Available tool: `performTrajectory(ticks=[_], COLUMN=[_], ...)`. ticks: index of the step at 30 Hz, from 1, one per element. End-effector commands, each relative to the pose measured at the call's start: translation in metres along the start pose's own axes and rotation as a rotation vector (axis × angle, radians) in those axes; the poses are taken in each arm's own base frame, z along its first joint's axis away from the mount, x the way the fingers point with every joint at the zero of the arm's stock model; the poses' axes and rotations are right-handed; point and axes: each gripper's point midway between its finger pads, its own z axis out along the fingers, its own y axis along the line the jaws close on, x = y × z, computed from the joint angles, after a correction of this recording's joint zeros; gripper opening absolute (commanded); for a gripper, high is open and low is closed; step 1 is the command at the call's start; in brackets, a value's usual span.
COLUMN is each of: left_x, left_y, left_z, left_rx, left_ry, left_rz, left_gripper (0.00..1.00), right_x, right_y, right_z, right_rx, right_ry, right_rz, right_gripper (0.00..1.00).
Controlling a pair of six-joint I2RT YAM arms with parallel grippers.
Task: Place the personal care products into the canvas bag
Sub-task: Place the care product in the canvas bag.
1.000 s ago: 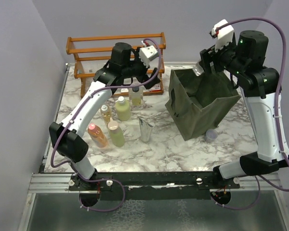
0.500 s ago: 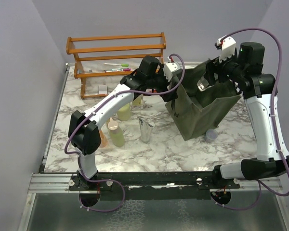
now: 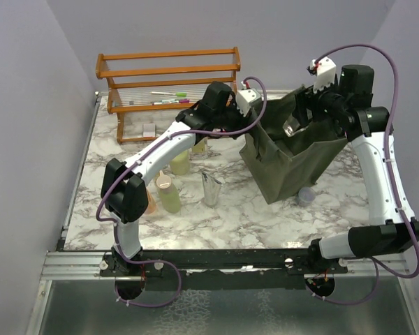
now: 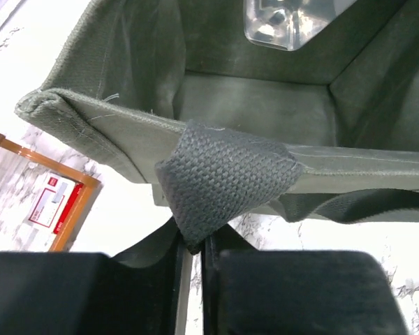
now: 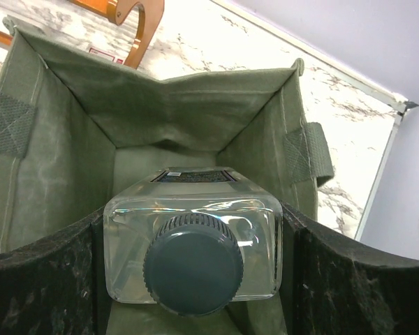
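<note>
near you, at eight o'clock on the table, a pale green bottle (image 3: 170,197) and a silver tube (image 3: 211,188) stand. the canvas bag (image 3: 293,171) sits at two o'clock. your left gripper (image 4: 195,244) pinches the strap at its ten o'clock rim, jaws narrow. your right gripper (image 5: 193,279) clamps a clear bottle (image 5: 195,202) above the bag's open mouth.

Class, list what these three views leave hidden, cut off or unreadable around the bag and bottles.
- Clear bottle: label only partly seen; the right wrist view shows mostly its capped end, and the top view is too small.
- Canvas bag floor: partly covered by that bottle, right wrist view.
- Left tool: hidden beneath its own wrist in the top view.
- Pale green bottle: partly behind the left arm, top view.
</note>
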Motion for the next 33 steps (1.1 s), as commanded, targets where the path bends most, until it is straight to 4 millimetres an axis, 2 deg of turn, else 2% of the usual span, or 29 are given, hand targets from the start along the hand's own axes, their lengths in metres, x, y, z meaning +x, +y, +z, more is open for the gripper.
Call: performTrajectory(ticks=[1,3,15,25,31,33], left_x=[-0.016,-0.020,-0.027,-0.037,-0.024,-0.018], left_y=[0.000,-0.003,-0.001,0.006,0.005,0.006], left_z=[-0.019,-0.023,-0.042,-0.050,-0.042,-0.039], left_rx=[-0.028,-0.017,-0.060,-0.096,-0.073,-0.071], left_ry=[-0.015,-0.010,0.012,0.017,0.043,0.050], left_rz=[0.059,0.066,0.112,0.147,0.146,0.150], left_gripper=[0.05,0.00,0.00,0.00,0.00,0.00], right_x=[-0.052,-0.051,-0.039,-0.023,-0.007,-0.002], right_y=[-0.011,-0.011,-0.009,-0.017,-0.017,-0.012], right_z=[0.008,0.016,0.067,0.097,0.114,0.119], right_rx=[0.010,0.001,0.002,0.039,0.033,0.008], right_ry=[-0.177,-0.165,-0.097,-0.061,-0.030,-0.026], right_rz=[-0.006,0.008,0.019,-0.003,-0.015,-0.016], right_gripper=[0.01,0.01,0.01,0.01,0.01,0.01])
